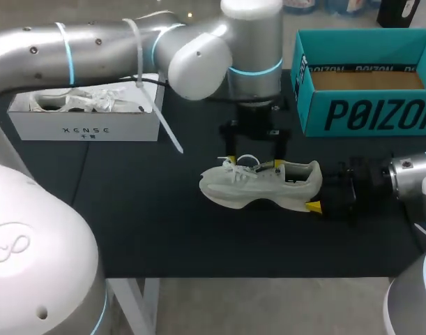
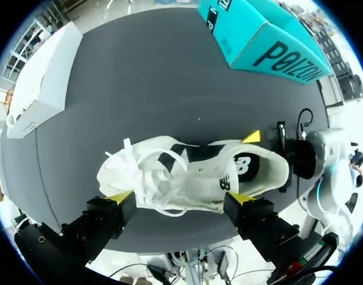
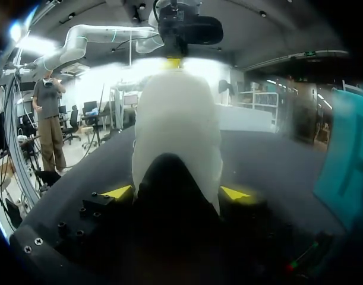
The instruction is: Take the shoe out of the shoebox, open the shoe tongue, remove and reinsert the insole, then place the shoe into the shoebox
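Observation:
A white sneaker (image 1: 261,185) stands on its sole in the middle of the black table (image 1: 129,209), toe to the left. My right gripper (image 1: 312,187) comes in from the right and is shut on the heel. In the right wrist view the heel (image 3: 175,136) fills the gap between its yellow fingertips (image 3: 117,192). My left gripper (image 1: 254,164) hangs over the shoe's far side, open. In the left wrist view its tips (image 2: 119,197) sit wide apart beside the laces and the shoe (image 2: 187,172) lies just ahead of them. The teal shoebox (image 1: 366,112) stands open at the back right.
A white box (image 1: 84,129) holding another white shoe sits at the back left. Bare black table lies in front of the sneaker and to its left. The table's front edge runs well below the shoe.

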{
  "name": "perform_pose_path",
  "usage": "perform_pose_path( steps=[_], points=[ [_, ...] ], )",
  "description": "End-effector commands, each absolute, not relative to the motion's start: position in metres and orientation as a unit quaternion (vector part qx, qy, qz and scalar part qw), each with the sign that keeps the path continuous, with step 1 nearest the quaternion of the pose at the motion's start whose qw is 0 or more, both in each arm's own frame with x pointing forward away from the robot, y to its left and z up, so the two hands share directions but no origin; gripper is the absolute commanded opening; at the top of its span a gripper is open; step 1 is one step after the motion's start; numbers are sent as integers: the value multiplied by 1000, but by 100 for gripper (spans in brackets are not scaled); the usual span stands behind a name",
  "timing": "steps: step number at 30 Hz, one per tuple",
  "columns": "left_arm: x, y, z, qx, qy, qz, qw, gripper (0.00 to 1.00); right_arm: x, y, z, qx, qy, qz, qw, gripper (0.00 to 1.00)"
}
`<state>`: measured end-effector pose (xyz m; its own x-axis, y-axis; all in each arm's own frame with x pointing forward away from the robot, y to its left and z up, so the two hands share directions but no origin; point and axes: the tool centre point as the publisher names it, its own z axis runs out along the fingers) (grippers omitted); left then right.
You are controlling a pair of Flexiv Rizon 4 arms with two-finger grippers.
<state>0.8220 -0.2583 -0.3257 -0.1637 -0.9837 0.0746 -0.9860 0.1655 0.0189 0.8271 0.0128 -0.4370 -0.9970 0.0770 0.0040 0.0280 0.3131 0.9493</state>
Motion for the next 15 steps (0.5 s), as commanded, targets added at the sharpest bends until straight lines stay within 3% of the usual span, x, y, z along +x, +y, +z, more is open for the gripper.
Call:
perform_pose_path(
  steps=[1,15],
  points=[
    [823,-271,-334,654,-756,-17,-15,100,827,15,-442,33,811,584,21,0],
    [815,-286,-338,665,-745,3,-53,100,827,15,-442,33,811,584,21,0]
  ],
)
